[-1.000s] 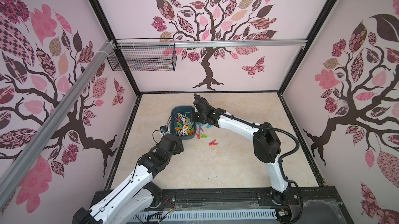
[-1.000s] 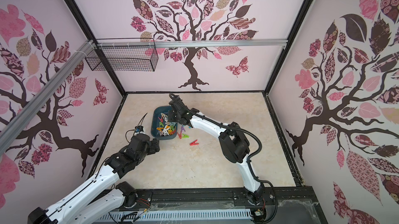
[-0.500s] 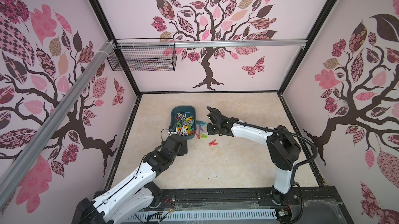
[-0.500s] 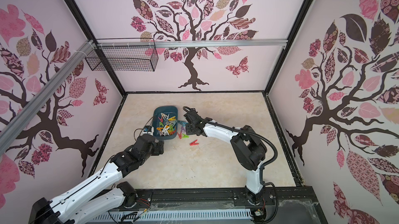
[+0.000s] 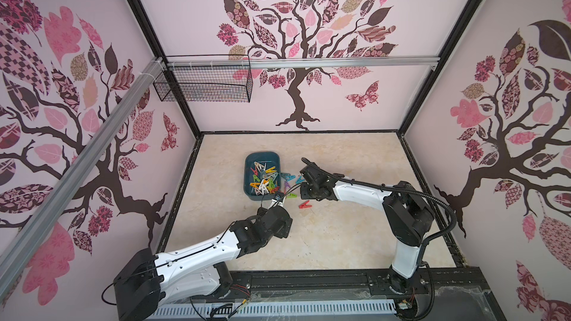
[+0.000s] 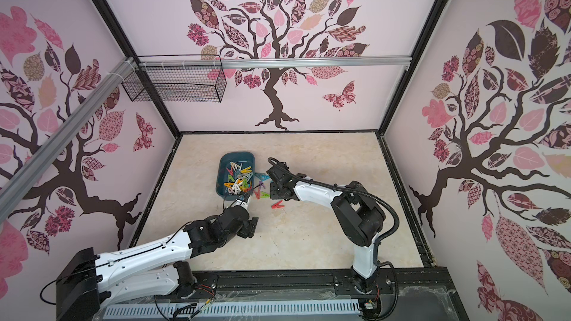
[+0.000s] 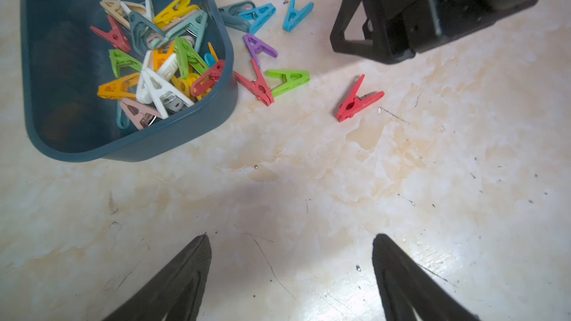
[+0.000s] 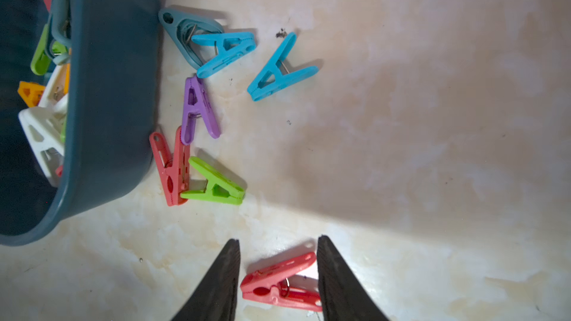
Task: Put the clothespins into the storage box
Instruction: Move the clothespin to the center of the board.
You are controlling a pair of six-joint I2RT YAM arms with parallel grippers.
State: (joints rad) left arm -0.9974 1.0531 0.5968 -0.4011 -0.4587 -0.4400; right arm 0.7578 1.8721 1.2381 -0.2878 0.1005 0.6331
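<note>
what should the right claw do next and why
Probably lower the right claw straight down and close on the lone red clothespin. In the right wrist view its jaws stand open with that pin framed between them, apart from the cluster of pins beside the storage box. How far above the table it hangs is unclear.

From the right wrist I see only one wall of the storage box [image 8: 117, 87]; the rest is cut off. Lower clothespins [image 7: 154, 83] lie buried under others, so I can't count them.
</note>
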